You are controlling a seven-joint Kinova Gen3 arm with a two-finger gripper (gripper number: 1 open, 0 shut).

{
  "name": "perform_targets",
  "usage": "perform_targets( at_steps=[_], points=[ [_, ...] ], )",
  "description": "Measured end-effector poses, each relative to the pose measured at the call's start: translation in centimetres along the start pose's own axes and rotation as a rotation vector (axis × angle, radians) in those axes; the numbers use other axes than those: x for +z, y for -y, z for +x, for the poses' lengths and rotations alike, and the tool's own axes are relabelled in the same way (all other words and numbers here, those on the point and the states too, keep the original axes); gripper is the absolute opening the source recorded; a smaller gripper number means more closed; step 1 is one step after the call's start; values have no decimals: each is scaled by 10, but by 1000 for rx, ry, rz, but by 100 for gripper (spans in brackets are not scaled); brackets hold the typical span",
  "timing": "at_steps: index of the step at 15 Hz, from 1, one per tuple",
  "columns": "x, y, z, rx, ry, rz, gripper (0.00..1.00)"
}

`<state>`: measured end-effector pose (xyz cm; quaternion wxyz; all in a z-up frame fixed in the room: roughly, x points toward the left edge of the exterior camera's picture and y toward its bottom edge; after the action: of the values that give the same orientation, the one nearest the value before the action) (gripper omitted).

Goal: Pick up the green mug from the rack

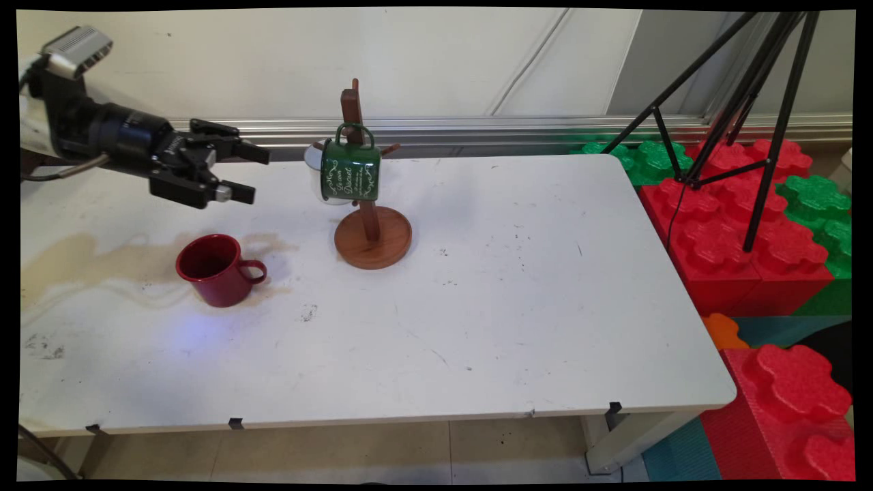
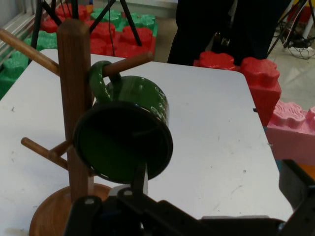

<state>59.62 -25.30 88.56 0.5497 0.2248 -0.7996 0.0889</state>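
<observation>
My black gripper (image 1: 254, 174) hovers open above the table's left part, with nothing between its fingers. It points right at a wooden mug tree (image 1: 369, 225), a short way left of it. A green mug (image 1: 350, 170) with white lettering hangs by its handle from a peg of the tree. A white mug (image 1: 314, 156) hangs behind it, mostly hidden. Below the gripper a red mug (image 1: 215, 269) stands upright on the table, handle to the right. In the hand view the green mug (image 2: 127, 135) shows its dark bottom close ahead, beside the tree's post (image 2: 74, 98).
The white table (image 1: 511, 307) bears a brownish stain (image 1: 82, 262) around and left of the red mug. A black tripod (image 1: 750, 102) stands off the table's right end, over red and green foam blocks (image 1: 736, 239).
</observation>
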Motion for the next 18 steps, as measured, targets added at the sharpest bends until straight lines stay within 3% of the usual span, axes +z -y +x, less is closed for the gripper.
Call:
perform_targets(
  at_steps=[18],
  points=[
    [77, 22, -9, -9, -39, -4, 100]
  ],
)
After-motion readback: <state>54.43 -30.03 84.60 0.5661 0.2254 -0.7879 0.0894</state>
